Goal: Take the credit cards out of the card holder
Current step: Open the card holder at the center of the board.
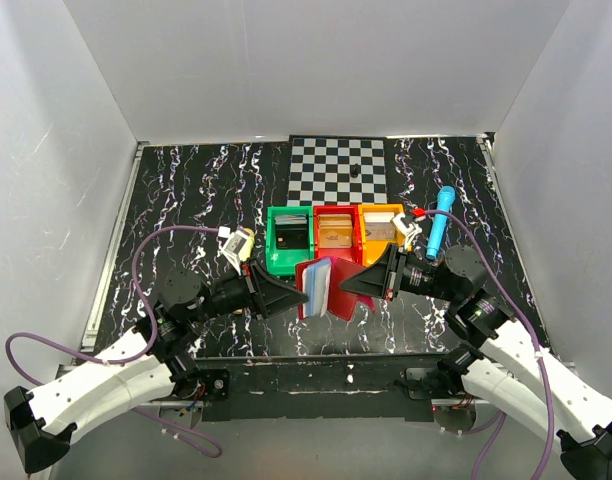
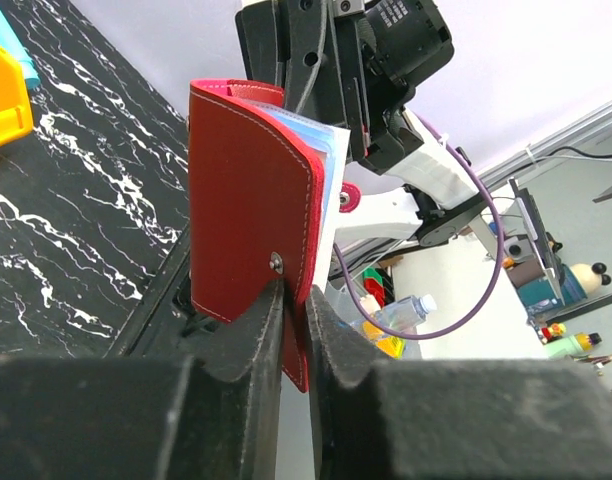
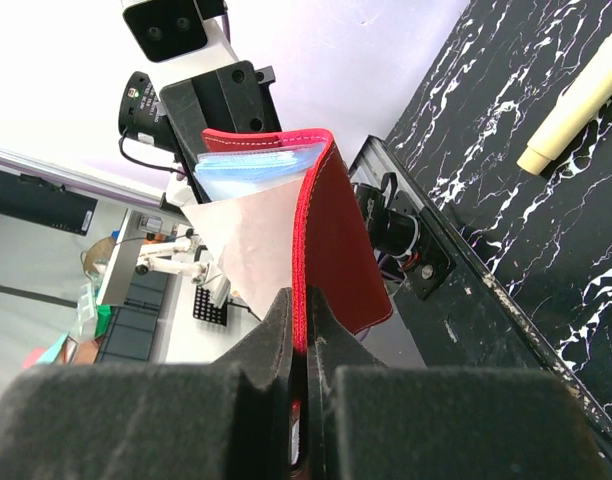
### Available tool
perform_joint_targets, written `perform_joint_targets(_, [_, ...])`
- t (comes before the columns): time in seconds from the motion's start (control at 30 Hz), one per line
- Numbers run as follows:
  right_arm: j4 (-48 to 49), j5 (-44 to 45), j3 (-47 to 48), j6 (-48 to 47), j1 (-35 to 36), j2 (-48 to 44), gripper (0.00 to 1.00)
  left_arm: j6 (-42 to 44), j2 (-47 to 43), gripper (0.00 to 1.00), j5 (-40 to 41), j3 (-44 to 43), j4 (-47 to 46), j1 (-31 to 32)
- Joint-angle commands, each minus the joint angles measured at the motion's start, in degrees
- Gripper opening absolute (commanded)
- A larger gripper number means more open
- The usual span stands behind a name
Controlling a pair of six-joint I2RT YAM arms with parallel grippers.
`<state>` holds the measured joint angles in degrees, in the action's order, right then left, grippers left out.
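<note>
Card holder (image 1: 324, 288) pinched between left end effector (image 1: 298, 292) and right end effector (image 1: 348, 284), both clamped on it

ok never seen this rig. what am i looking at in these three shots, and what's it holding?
Two robot arms are bolted at the near edge of a black marbled table. The top view looks down from above and behind them; the other two views come from cameras on each wrist, with that arm's own fingers at the bottom. The left gripper and the right gripper each pinch one flap of a red card holder, holding it up between them with blue cards showing inside. Behind it sit a green bin, a red bin and an orange bin, plus a checkerboard mat and a blue toy microphone.
</note>
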<state>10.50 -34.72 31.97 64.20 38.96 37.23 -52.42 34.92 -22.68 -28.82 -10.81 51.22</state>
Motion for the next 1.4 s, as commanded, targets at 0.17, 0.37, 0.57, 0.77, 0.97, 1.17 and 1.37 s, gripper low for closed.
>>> perform_joint_targets(0.17, [1.5, -1.5, 1.6, -2.8, -0.1, -0.1, 0.01, 1.5, 1.0, 0.00, -0.7, -3.4, 1.6, 0.3])
perform_joint_targets(0.37, [-3.7, -0.9, 3.8, -6.2, -0.2, -1.0, 0.43, 2.8, 1.7, 0.00, 1.1, -7.3, 8.3, 0.3])
perform_joint_targets(0.57, [-4.7, -0.6, 4.0, -7.2, -0.5, -1.2, 0.56, 6.0, 4.1, 0.00, 2.2, -13.2, 17.5, 0.3])
perform_joint_targets(0.77, [-3.7, -0.2, 3.3, -6.5, -1.6, -3.4, 0.66, 7.3, 4.9, 0.00, 4.1, -15.2, 21.6, 0.3])
perform_joint_targets(0.97, [-2.8, -1.8, 3.2, -6.2, -2.7, -3.5, 0.75, 9.4, 7.0, 0.00, 6.3, -19.3, 27.9, 0.3])
perform_joint_targets(1.17, [-3.6, -2.5, 3.6, -6.8, -2.7, -0.9, 0.78, 9.6, 9.6, 0.00, 6.2, -22.1, 29.3, 0.4])
perform_joint_targets(1.37, [-3.6, -2.4, 4.8, -7.5, -2.7, 0.6, 0.79, 10.4, 13.2, 0.00, 7.3, -24.8, 30.2, 1.7])
